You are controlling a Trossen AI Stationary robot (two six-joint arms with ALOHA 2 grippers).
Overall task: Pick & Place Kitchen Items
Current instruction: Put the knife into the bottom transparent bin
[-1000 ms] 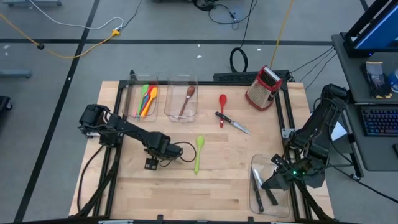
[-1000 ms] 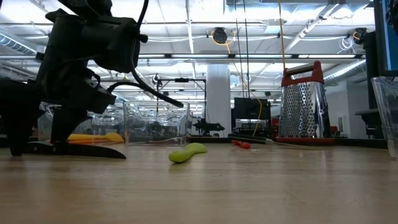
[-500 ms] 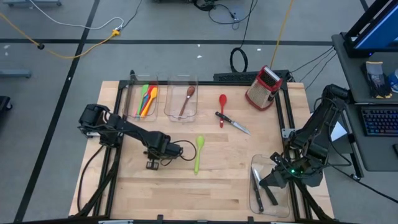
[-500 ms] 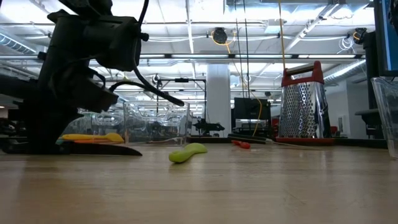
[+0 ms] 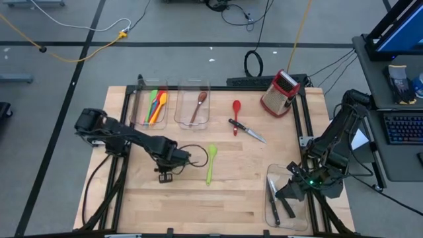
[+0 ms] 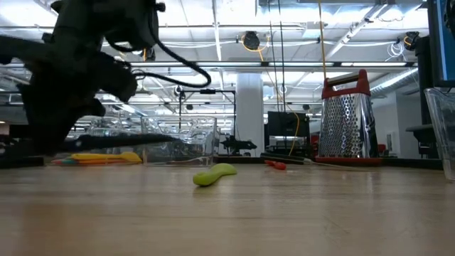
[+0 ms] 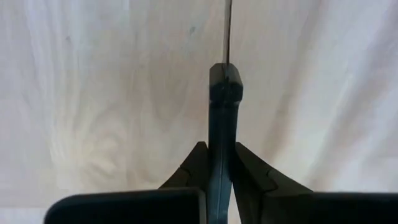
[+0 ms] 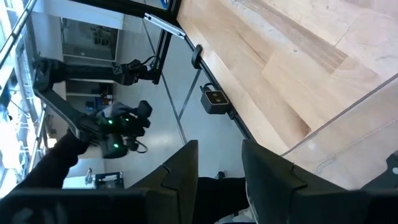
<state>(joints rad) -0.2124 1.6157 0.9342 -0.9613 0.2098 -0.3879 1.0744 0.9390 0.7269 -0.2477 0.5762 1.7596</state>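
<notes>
My left gripper (image 5: pixel 165 174) hangs over the table's near left part, shut on a black-handled knife (image 6: pixel 135 140) that shows above the wood in the low view. A green spoon (image 5: pixel 211 162) lies flat just right of it. A red spoon (image 5: pixel 236 114) and another knife (image 5: pixel 248 131) lie farther back. My right gripper (image 8: pixel 217 163) stands open with nothing between its fingers, over a clear bin (image 5: pixel 297 210) at the near right that holds knives (image 5: pixel 273 198). My left gripper pinches the knife's black handle (image 7: pixel 222 106) between its two fingers, which come from above and lie across it. The thin blade (image 7: pixel 227 31) sticks out past the fingertips. In the low view the knife hangs about level, clear of the table.
Two clear bins stand at the far left: one (image 5: pixel 141 109) holds coloured spoons, the other (image 5: pixel 186 114) a wooden spoon. A red-and-silver grater (image 5: pixel 281 92) stands at the far right. Bare wood lies along the near middle.
My left gripper has shut on the knife that lay on the table between its open fingers, then gone up with it. The knife has come off the wood and now hangs about level, clear of the table.
</notes>
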